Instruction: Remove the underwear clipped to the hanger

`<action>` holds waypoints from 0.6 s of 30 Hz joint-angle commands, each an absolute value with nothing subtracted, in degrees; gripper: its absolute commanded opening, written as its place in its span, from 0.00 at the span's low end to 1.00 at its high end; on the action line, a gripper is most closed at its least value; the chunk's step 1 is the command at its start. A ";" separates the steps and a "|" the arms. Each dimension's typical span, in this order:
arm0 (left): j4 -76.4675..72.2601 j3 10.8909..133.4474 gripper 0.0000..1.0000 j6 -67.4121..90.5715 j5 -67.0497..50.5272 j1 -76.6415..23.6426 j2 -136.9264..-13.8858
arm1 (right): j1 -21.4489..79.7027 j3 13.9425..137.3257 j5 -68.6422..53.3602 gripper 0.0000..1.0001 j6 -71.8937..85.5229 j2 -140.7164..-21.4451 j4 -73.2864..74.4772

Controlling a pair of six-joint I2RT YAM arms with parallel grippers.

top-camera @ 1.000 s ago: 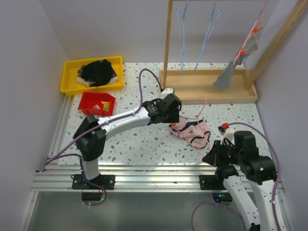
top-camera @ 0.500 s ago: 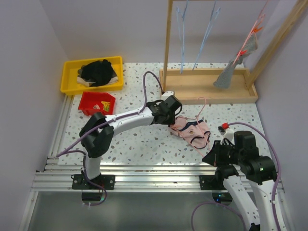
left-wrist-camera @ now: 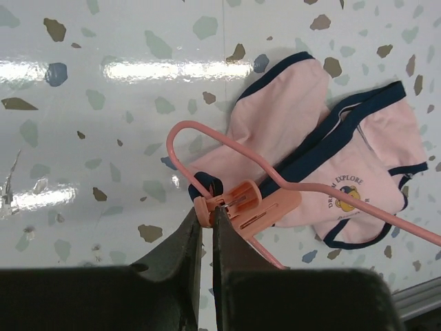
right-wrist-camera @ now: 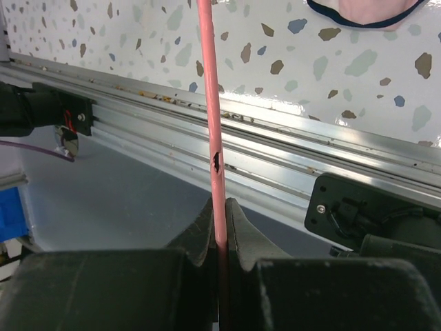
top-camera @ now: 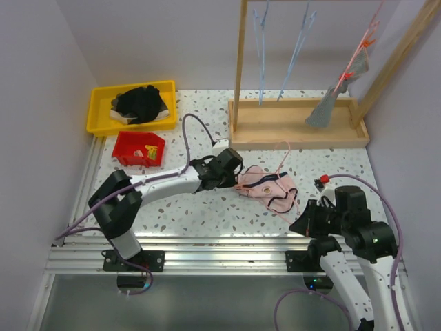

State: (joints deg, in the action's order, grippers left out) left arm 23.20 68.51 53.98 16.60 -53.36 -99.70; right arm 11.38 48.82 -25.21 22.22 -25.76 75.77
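Note:
The pale pink underwear (top-camera: 265,185) with dark trim lies flat on the speckled table, clipped to a thin pink hanger (left-wrist-camera: 207,131) by an orange clip (left-wrist-camera: 251,203). In the left wrist view the same underwear (left-wrist-camera: 289,117) spreads out beyond the clip. My left gripper (left-wrist-camera: 205,210) pinches the clip's near tab, jaws almost together. My right gripper (right-wrist-camera: 222,207) is shut on the hanger's straight pink rod (right-wrist-camera: 210,103) over the table's front rail. The grey underwear (top-camera: 324,109) hangs from another pink hanger (top-camera: 358,55) on the wooden rack at the back right.
The wooden rack base (top-camera: 296,127) stands behind the work spot, with two blue hangers (top-camera: 260,48) above it. A yellow bin (top-camera: 96,110) holding black clothing (top-camera: 140,102) and a small red bin (top-camera: 127,148) sit at the back left. Aluminium rails (right-wrist-camera: 344,165) edge the front.
My left gripper has closed from open onto the clip and shifted left, dragging the pink underwear and hanger slightly left. The right arm has stayed put, still holding the rod.

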 commanded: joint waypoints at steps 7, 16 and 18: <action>5.82 53.27 0.06 65.21 19.07 -53.09 -83.86 | 11.16 49.40 -20.47 0.00 36.82 -25.40 74.89; -13.77 40.27 0.42 75.31 16.00 -53.09 -76.55 | 11.16 45.44 -19.07 0.00 37.89 -22.85 73.04; -14.59 38.06 0.55 77.86 15.38 -53.09 -76.29 | 11.16 44.74 -18.98 0.00 36.31 -23.11 72.95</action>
State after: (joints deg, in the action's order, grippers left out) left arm -5.21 40.47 72.01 16.14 -52.99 -78.06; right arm 11.25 45.56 -22.13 37.10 -22.96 73.69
